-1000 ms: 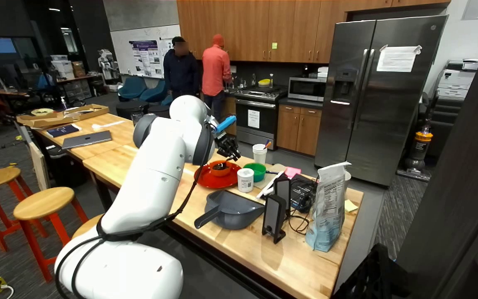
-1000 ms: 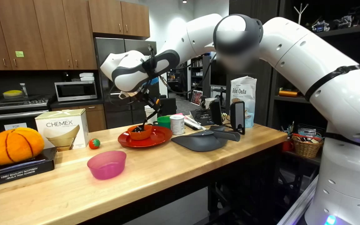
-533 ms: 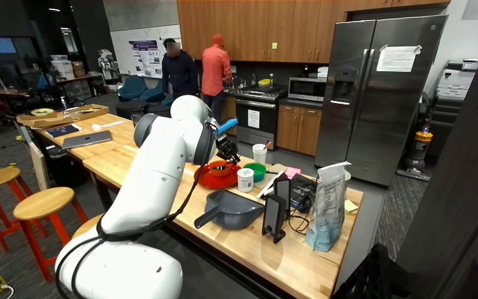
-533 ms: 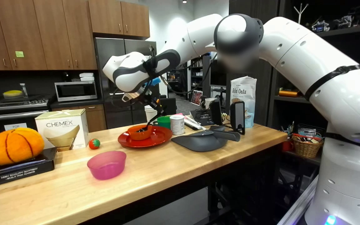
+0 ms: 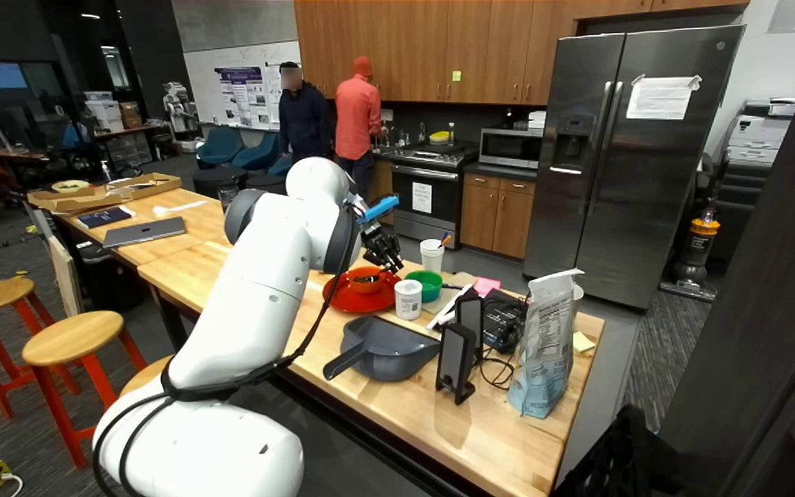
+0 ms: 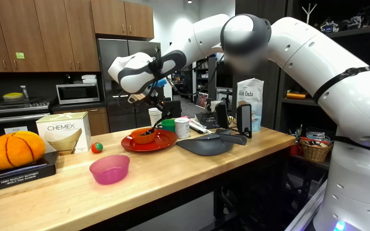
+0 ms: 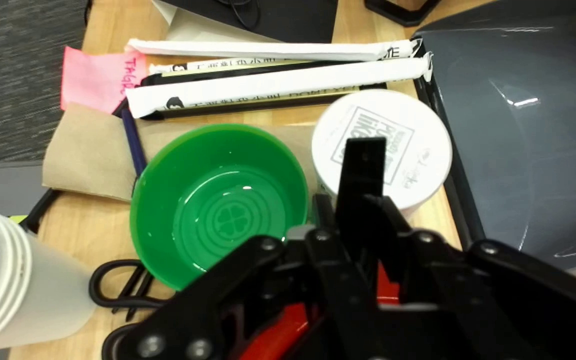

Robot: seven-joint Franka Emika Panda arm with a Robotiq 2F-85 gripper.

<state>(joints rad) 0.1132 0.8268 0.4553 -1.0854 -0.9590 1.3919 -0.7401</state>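
Nearest to us, the black gripper (image 7: 357, 205) is clenched on the handle of a black utensil (image 6: 150, 130), spoon or ladle, we cannot tell which; in the wrist view the handle's blunt end juts past the fingertips. The utensil slants down until its head lies inside an orange bowl (image 6: 144, 139), though whether it touches the bottom we cannot make out. The orange bowl sits on a red plate (image 6: 165, 140). As we judge it, the step in hand is working the utensil within this bowl, and we would do it well by holding the pinch firm so the handle cannot swivel, moving slowly, and clearing the rim before any sideways travel, since a light bowl could drag or tip. We would also mind the white lidded tub (image 7: 382, 115) and the green bowl (image 7: 228, 205), which the wrist view shows ahead of the fingertips. Farther back, the white arm (image 6: 320, 57) hangs its wrist above the plate, the gripper tilted rather than plumb, its tips angled down toward the tub's side. From there, in an exterior view, we follow the forearm sloping up to a high, bent elbow, then the upper arm descending to a base off the wooden table (image 6: 159, 173).
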